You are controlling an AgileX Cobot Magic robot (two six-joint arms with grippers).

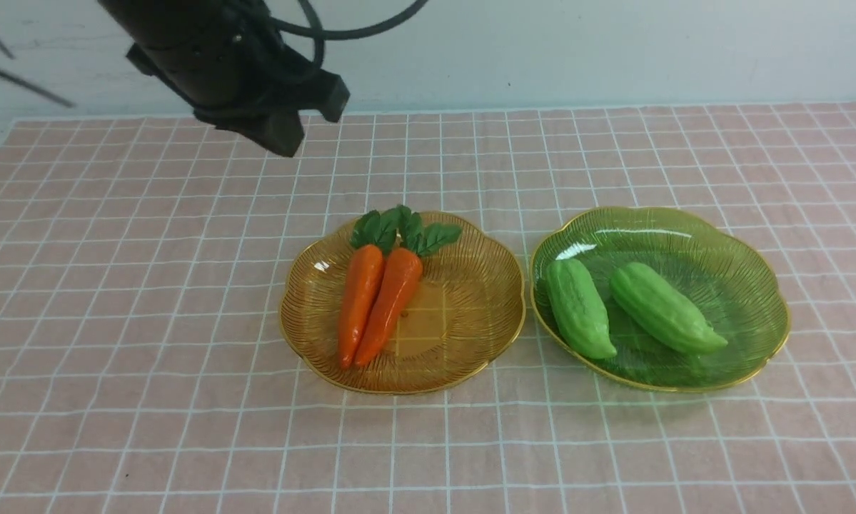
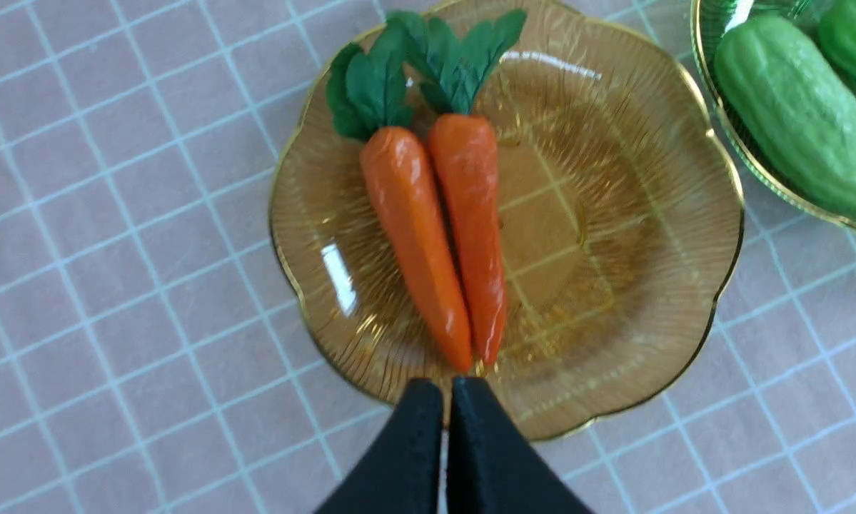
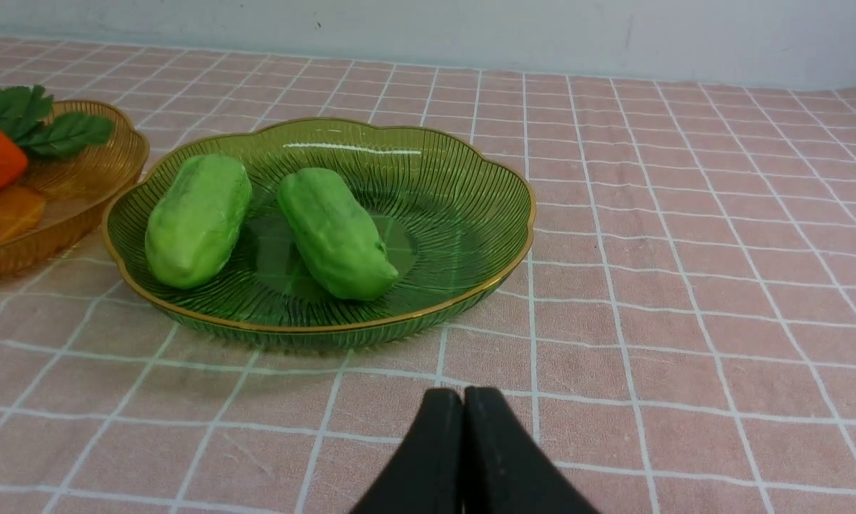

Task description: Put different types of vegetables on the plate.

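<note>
Both carrots (image 1: 378,307) on amber plate (image 1: 470,357), both gourds (image 1: 642,307) on green plate (image 1: 742,357); sorting looks done. L gripper (image 2: 447,385) & R gripper (image 3: 463,396) closed, nothing held. Best: retract L arm (image 1: 235,71) up & away, slow, jaws closed, clear of leaf tops (image 1: 406,230); R arm stays put. No re-nudging veg.

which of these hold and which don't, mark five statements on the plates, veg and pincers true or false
1. Both carrots lie on the amber plate. True.
2. The green plate holds one gourd. False: it holds two gourds.
3. The left pincer is shut and holds nothing. True.
4. The right pincer grips a gourd. False: it is shut on nothing.
5. The carrots' leaf tops are dark green. True.
</note>
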